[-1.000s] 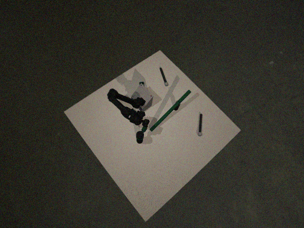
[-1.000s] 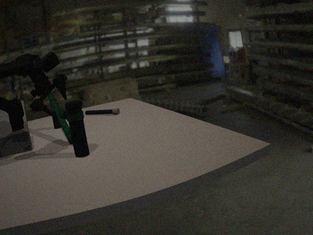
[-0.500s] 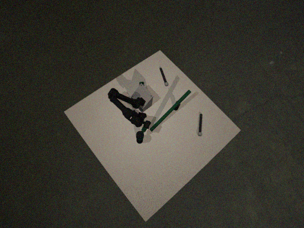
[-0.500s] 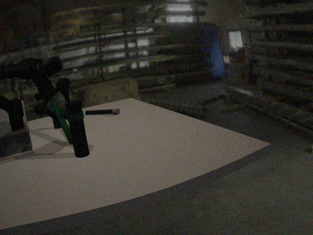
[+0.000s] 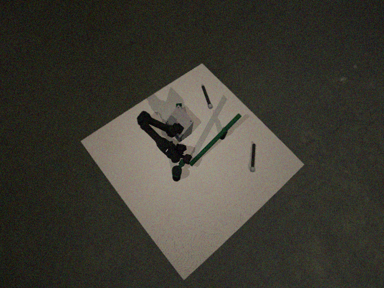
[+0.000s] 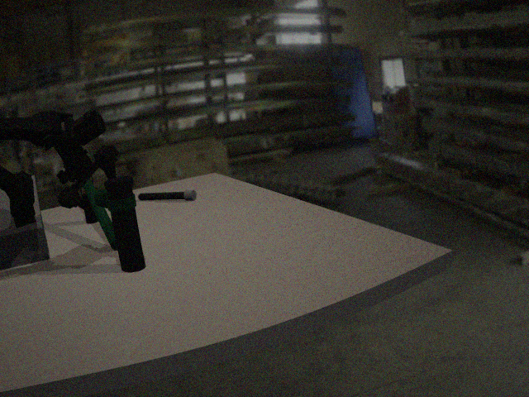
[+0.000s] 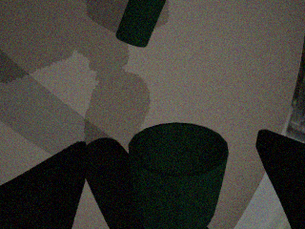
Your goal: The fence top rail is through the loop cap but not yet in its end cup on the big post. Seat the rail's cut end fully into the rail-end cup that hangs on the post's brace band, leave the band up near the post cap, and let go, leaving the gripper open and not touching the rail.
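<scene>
The green rail (image 5: pixel 210 144) (image 6: pixel 102 218) (image 7: pixel 140 21) slants down from the short dark post (image 5: pixel 222 135) (image 6: pixel 90 214); the loop cap is too dark to make out. Its cut end is outside the green rail-end cup (image 5: pixel 181 162) (image 7: pixel 178 200), with a gap between them. The cup hangs beside the dark big post (image 5: pixel 176 174) (image 6: pixel 130 250), on the green brace band (image 6: pixel 123 202) near the post's top. My gripper (image 5: pixel 181 158) (image 6: pixel 96 190) (image 7: pixel 175 145) is open. Its fingers stand on either side of the cup in the wrist view; contact cannot be told.
A grey box-like block (image 5: pixel 183 119) stands behind the arm, with a small green piece (image 5: pixel 179 105) by it. Two dark rods with pale ends lie on the table, one at the back (image 5: pixel 206 95) and one at the right (image 5: pixel 253 155) (image 6: pixel 164 196).
</scene>
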You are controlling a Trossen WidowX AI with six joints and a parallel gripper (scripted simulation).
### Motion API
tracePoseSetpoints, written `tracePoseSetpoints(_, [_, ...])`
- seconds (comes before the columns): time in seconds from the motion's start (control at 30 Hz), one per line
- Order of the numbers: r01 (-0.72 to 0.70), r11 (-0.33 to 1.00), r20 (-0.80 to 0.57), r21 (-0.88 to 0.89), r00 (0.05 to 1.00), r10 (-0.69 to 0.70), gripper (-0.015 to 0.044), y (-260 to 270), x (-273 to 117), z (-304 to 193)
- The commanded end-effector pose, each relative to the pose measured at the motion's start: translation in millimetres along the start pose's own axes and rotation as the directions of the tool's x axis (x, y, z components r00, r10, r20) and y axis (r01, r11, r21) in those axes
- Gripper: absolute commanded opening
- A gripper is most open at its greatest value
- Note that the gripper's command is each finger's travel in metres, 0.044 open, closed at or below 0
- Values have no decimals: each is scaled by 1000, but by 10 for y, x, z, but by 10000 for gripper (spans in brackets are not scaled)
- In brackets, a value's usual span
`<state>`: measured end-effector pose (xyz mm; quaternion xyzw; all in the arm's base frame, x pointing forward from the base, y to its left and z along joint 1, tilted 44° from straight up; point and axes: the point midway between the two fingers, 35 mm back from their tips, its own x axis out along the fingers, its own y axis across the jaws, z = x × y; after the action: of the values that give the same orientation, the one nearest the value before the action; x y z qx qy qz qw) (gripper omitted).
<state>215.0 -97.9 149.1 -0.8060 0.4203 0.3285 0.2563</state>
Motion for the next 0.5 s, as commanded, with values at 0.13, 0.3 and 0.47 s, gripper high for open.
tracePoseSetpoints(0.13, [2, 1000, 2, -4, 1000, -2, 440, 12, 125, 7])
tracePoseSetpoints(0.3, [2, 1000, -1, -4, 1000, -2, 440, 26, 200, 5])
tracePoseSetpoints(0.47, [3, 1000, -1, -5, 1000, -3, 309, 28, 209, 5])
